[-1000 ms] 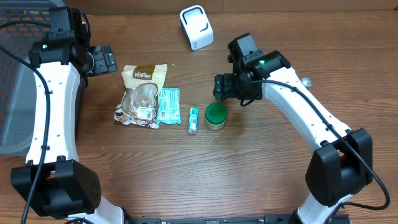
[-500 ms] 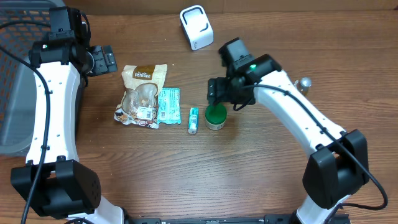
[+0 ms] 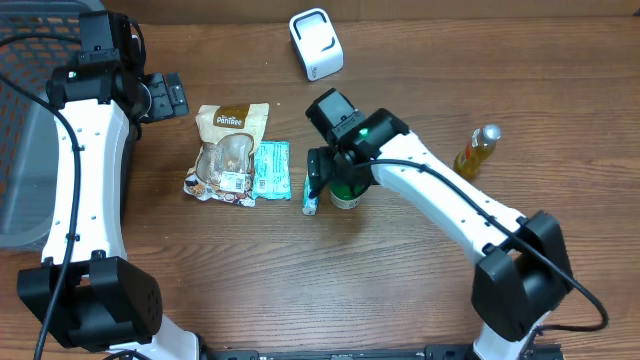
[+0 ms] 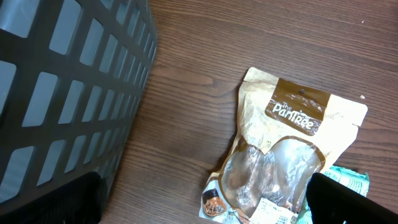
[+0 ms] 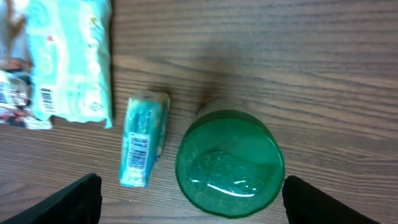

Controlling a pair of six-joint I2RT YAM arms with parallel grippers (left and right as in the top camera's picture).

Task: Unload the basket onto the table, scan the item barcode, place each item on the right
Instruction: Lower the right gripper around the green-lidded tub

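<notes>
glossy round green jar (image 5: pixel 229 163) beside slim teal box (image 5: pixel 143 148)

My right pincer (image 3: pixel 332 182) hangs directly over the jar (image 5: pixel 229 163). Just left of the jar, not touching it, lies the small carton (image 3: pixel 311 194). Further left is the flat packet (image 3: pixel 270 169), and beyond that the snack pouch (image 3: pixel 228 155), with their edges meeting. The scanner (image 3: pixel 316 44) stands well behind the jar, and the bottle (image 3: pixel 478 150) is well to its right. The basket (image 3: pixel 20 130) sits far left of the jar. My left pincer (image 3: pixel 168 97) is far left of the jar and behind it, beside the basket.
</notes>
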